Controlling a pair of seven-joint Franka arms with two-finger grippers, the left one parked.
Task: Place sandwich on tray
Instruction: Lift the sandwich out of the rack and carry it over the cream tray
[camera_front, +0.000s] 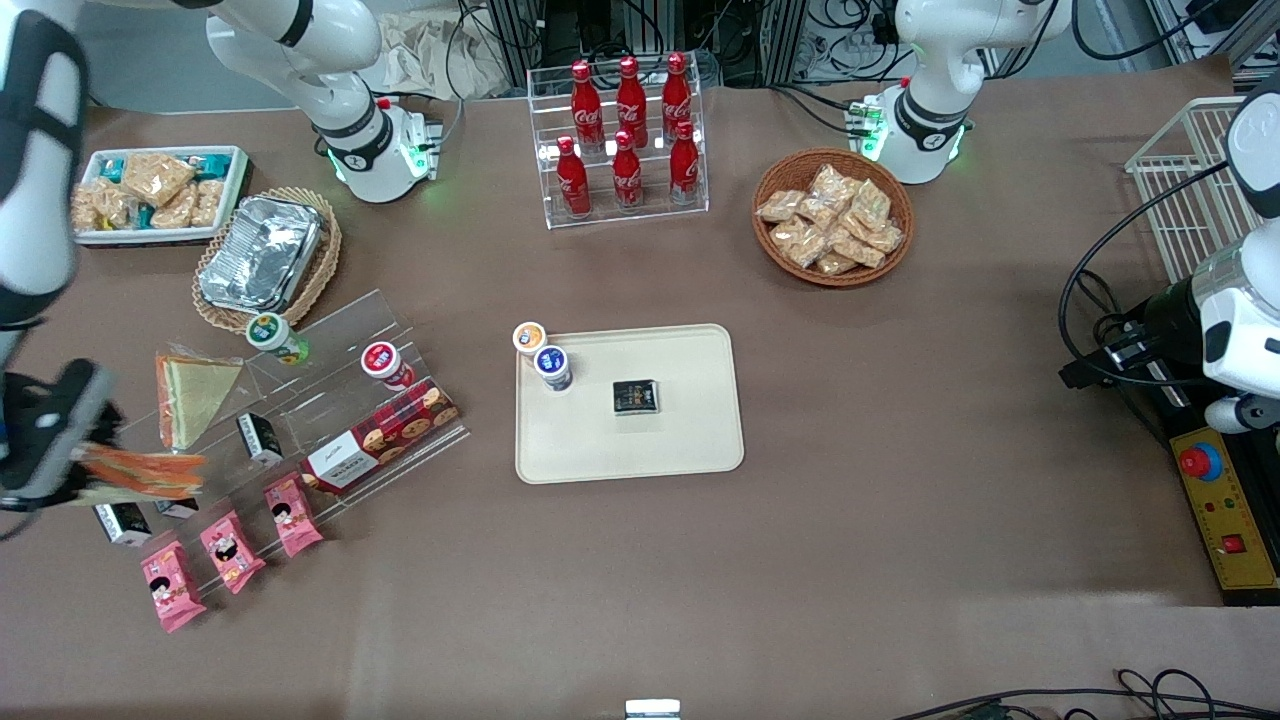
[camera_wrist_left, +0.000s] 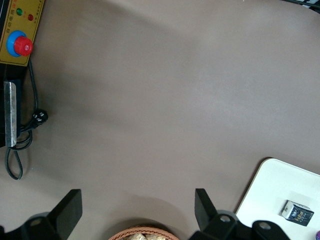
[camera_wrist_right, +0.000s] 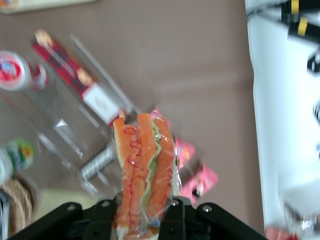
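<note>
My right gripper (camera_front: 75, 470) is shut on the clear-wrapped sandwich (camera_front: 140, 472) and holds it in the air at the working arm's end of the table, above the clear acrylic rack. In the right wrist view the sandwich (camera_wrist_right: 144, 170) stands between the black fingers (camera_wrist_right: 105, 215), its orange-red and pale green layers showing. The cream-beige tray (camera_front: 690, 440) lies on the table's middle and also shows in the left wrist view (camera_wrist_left: 270, 185). On the tray are two small cups (camera_front: 542, 355) and a black packet (camera_front: 636, 397).
A flat tan triangular sandwich (camera_front: 192, 395), a red cookie box (camera_front: 380, 435), cups and pink packets (camera_front: 228, 550) lie on and by the acrylic rack. A foil container (camera_front: 262, 252), a white snack tray (camera_front: 150, 192), a cola bottle rack (camera_front: 625, 140) and a snack basket (camera_front: 832, 217) stand farther from the camera.
</note>
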